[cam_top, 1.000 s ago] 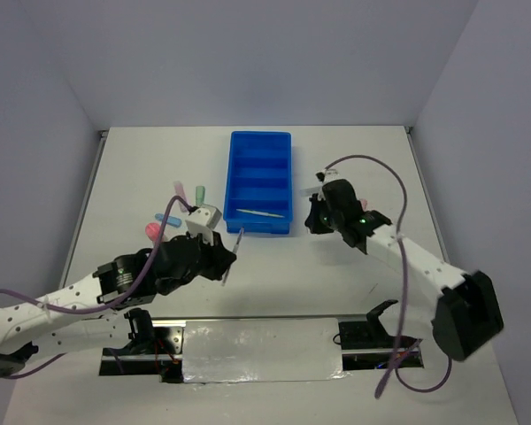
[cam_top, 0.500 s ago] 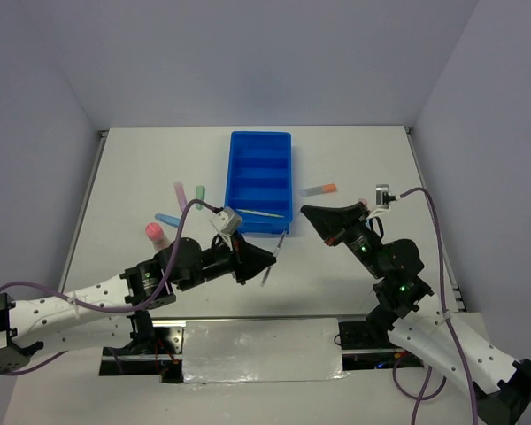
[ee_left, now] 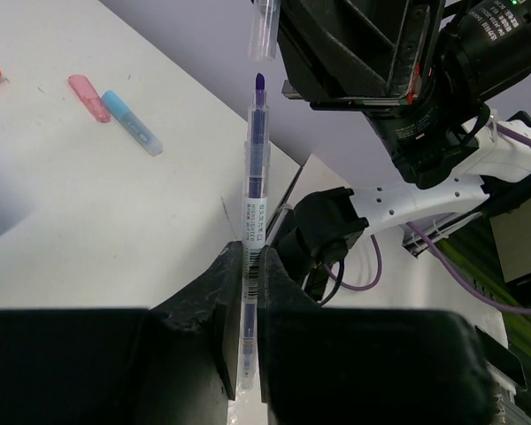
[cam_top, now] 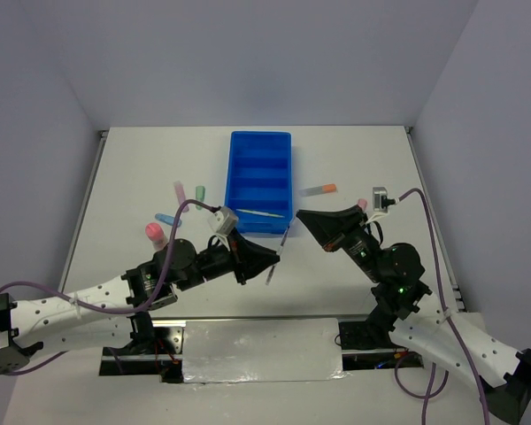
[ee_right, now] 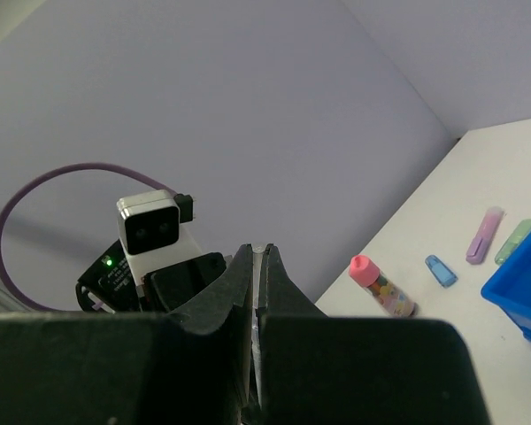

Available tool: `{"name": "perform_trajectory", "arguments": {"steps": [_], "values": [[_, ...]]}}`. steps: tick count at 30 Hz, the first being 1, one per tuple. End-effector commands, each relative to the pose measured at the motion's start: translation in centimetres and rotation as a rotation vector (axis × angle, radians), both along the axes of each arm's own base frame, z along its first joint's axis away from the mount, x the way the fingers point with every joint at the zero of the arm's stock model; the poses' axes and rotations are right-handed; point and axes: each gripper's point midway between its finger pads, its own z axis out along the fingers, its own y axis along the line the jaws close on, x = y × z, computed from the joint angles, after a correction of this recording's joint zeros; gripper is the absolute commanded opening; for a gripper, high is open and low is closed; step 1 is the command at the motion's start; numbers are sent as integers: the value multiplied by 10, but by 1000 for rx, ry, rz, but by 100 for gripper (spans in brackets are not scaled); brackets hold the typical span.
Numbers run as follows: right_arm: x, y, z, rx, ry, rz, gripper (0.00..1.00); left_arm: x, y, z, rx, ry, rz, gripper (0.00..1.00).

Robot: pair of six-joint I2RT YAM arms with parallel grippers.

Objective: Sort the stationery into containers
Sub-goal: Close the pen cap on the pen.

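Observation:
My left gripper (cam_top: 264, 257) is shut on a thin grey pen (ee_left: 254, 204) with a bare purple tip, held above the table in front of the blue tray (cam_top: 259, 181). My right gripper (cam_top: 306, 218) faces it, shut on a clear pen cap (ee_left: 264, 27) just past the pen's tip. The cap's end shows between the right jaws (ee_right: 260, 251). A pale pen (cam_top: 261, 213) lies in the tray's nearest compartment. Pink (cam_top: 178, 189), green (cam_top: 200, 191) and blue (cam_top: 166, 219) markers lie left of the tray. An orange-grey marker (cam_top: 319, 189) lies to its right.
A pink-capped tube (cam_top: 153, 233) stands near the blue marker and also shows in the right wrist view (ee_right: 380, 285). A small pink piece (cam_top: 361, 204) lies by the right arm. The right arm's purple cable (cam_top: 425, 230) loops over the right side.
Over the second my left gripper carried the pen to the right. My right arm swung back from beside the tray and now points at the left gripper. Little has moved in the last half second.

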Motion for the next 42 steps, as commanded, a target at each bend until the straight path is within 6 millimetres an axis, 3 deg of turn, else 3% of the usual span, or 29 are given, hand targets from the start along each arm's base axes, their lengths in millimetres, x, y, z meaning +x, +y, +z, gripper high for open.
{"name": "perform_trajectory", "arguments": {"steps": [1, 28, 42], "values": [[-5, -2, 15, 47, -46, 4, 0, -3, 3, 24, -81, -54, -10, 0], [-14, 15, 11, 25, -61, 70, 0, -2, 12, 24, -90, -62, 17, 0], [-24, 35, 9, -30, -72, 153, 0, 1, 16, 25, -72, -80, 39, 0]]}}
